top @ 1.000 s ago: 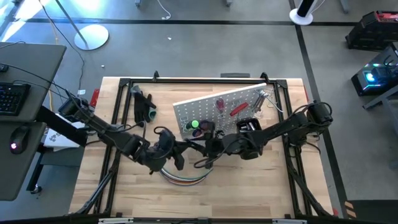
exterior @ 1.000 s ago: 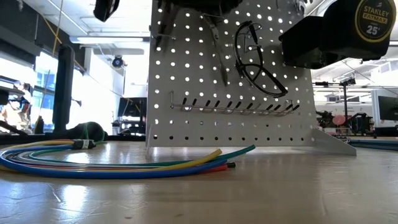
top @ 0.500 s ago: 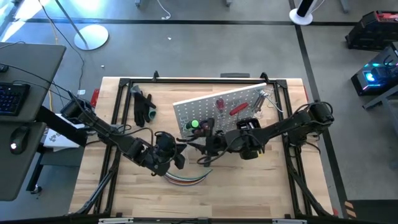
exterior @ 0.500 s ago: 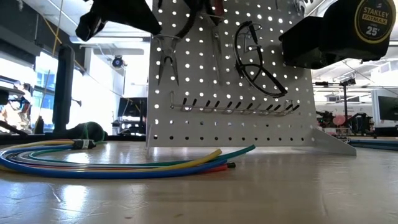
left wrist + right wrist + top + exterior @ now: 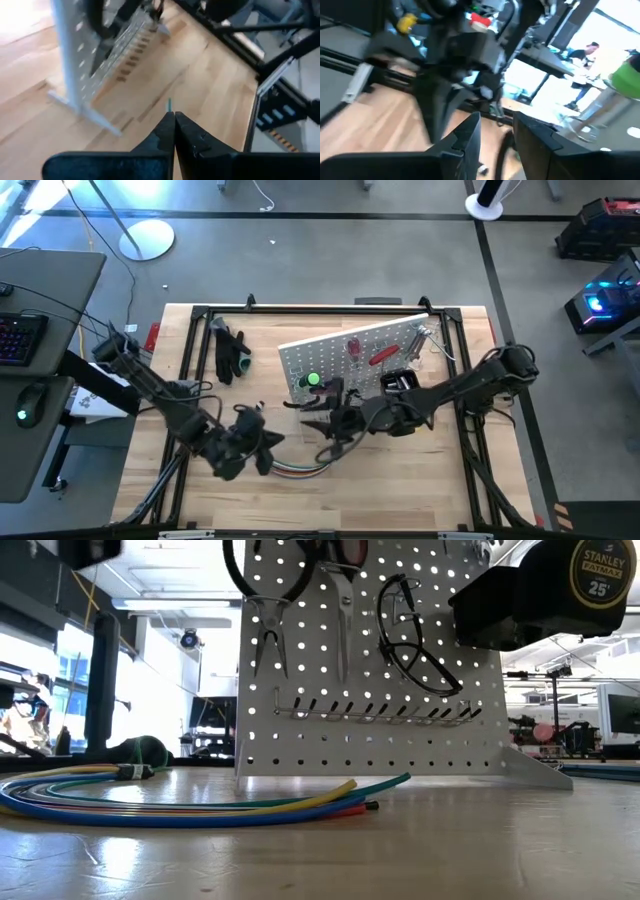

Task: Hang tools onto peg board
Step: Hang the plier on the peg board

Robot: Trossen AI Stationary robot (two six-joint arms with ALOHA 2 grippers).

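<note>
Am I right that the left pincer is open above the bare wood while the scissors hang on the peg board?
Not quite: the left pincer is shut, as the left wrist view shows. It is above bare wood, and the scissors do hang on the peg board.

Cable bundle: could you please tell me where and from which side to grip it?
Probably at the dark tie on the cable bundle, from straight above: it lies flat on the table, and the strands are held together there, whereas its free ends splay near the peg board.
</note>
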